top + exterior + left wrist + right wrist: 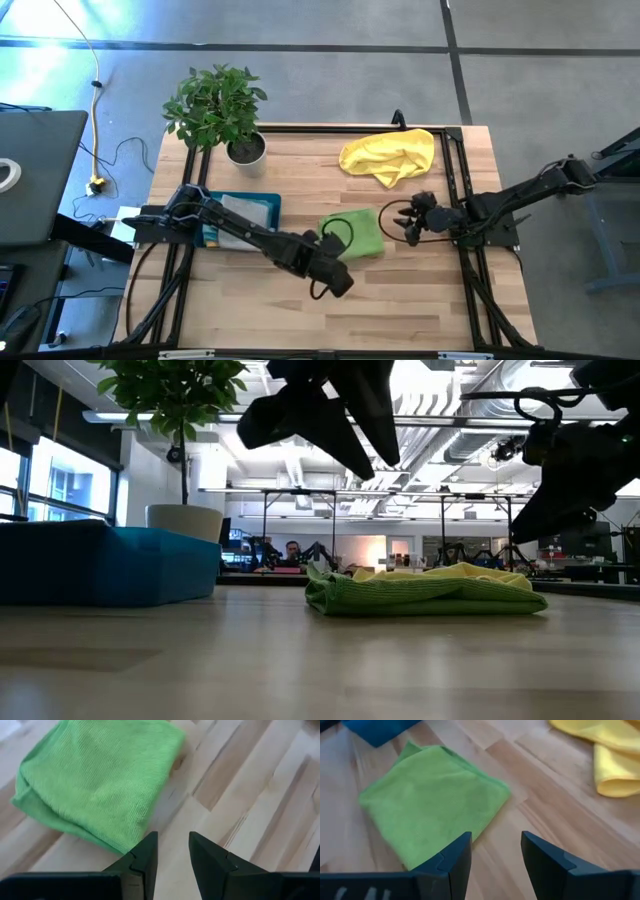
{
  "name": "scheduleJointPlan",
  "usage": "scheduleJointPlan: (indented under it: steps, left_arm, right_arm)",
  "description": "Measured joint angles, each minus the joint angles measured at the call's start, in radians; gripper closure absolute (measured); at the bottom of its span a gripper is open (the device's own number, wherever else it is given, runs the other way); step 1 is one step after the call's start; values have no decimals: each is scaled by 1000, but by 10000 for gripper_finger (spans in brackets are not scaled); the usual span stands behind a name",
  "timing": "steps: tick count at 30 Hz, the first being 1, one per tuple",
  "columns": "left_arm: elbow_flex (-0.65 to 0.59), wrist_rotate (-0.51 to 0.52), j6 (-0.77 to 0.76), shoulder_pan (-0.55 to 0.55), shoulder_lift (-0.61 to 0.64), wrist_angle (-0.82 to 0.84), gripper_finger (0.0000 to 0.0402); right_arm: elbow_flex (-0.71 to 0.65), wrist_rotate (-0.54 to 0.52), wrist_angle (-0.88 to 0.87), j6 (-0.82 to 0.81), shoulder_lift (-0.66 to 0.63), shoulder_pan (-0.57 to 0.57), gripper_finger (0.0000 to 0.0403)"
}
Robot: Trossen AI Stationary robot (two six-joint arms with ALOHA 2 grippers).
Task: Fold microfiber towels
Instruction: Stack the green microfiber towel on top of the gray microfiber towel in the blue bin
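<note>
Just beside the green towel (356, 236), on its near-left side as seen from above, the left gripper (338, 281) is held over bare wood; its two fingers (145, 857) are parted by a narrow gap and nothing is held between them. On the opposite side of the same towel, the right gripper (408, 224) is poised, its fingers (454, 860) spread somewhat wider, and nothing is gripped there either. In the low view both grippers are seen raised clear of the table (420, 300).

The green towel is folded into a compact, roughly square pad and lies flat near the middle of the table, apart from both grippers. Beyond it, toward the far right corner, a yellow towel (390, 156) is left crumpled and unfolded. To the left of the green towel, a teal tray (268, 208) is set, with pale cloth seen inside it. Behind the tray, at the far edge, a potted plant (220, 108) is placed.
</note>
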State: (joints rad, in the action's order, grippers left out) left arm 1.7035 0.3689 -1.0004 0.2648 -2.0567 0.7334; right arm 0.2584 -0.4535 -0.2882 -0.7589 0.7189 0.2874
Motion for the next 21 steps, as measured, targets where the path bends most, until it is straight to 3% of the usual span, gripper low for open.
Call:
scheduleJointPlan:
  steps: [6, 13, 21]
  left_arm:
    - [-8, -10, -65, -2, 0, 0, 302]
    - [-79, -19, -246, -4, -1, 22, 291]
    - [-156, 108, -445, -33, -1, 1, 192]
  right_arm:
    - [0, 10, 0, 1, 0, 0, 238]
    - [0, 10, 0, 1, 0, 0, 238]
    - [0, 9, 0, 1, 0, 0, 238]
